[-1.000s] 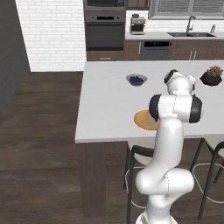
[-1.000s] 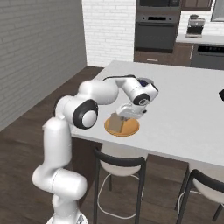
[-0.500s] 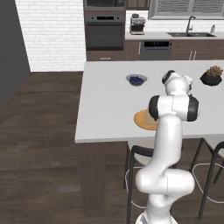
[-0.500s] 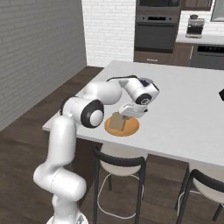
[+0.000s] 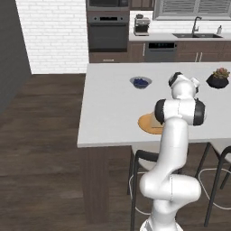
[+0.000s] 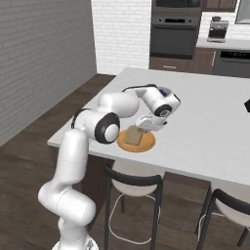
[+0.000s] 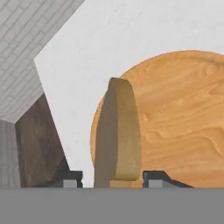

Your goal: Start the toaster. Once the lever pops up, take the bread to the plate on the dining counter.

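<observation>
Gripper (image 6: 144, 126) low over the plate (image 6: 147, 143), near the near edge of the dining counter (image 6: 205, 122). Hand view: bread (image 7: 117, 135) stands on edge between the 2 fingertips (image 7: 69, 179), a small gap on each side, so the fingers are spread and not pinching it. In the right base view the bread (image 6: 133, 136) sits on the orange plate, leaning. Blue bowl (image 5: 140, 82) further back on the counter, well apart. Dark potted plant (image 5: 218, 77) at the far right.

Plate (image 5: 146, 122) half behind arm; bread's (image 7: 117, 135) lower edge cut off.
</observation>
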Motion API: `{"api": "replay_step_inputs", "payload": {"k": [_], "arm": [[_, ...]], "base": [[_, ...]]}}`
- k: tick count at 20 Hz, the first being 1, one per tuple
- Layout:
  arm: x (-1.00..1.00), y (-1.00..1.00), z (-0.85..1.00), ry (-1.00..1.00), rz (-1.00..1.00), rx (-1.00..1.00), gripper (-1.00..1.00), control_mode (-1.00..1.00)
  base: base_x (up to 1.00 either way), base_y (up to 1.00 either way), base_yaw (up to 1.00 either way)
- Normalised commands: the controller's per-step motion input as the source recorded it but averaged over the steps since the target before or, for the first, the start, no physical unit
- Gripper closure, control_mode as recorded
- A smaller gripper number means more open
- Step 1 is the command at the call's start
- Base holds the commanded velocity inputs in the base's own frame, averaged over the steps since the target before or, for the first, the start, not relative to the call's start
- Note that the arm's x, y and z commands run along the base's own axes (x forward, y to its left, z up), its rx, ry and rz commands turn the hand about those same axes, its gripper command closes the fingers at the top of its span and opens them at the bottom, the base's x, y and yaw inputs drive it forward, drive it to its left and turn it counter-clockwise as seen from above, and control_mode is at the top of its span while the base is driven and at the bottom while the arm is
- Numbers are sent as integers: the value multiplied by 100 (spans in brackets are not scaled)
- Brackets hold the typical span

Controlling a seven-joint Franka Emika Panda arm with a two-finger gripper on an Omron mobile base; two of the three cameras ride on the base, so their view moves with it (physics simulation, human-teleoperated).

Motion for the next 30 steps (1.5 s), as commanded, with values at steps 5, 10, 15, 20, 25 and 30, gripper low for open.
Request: {"api": "replay_step_inputs", "payload": {"k": [5,10,15,20,25,30], "arm": [[-18,0,15,-23,0,0,-100,-100],[-38,0,33,-44,0,-3,-100,-100],[-75,1,58,-53,0,-12,-100,-100],[-62,52,86,-39,-1,-35,-100,-100],[-52,100,81,-22,-5,-56,-100,-100],[-57,100,47,-4,-5,-46,-100,-100]], "base": [[0,0,0],[0,0,0],[0,0,0],[0,0,0],[0,0,0],[0,0,0]]}}
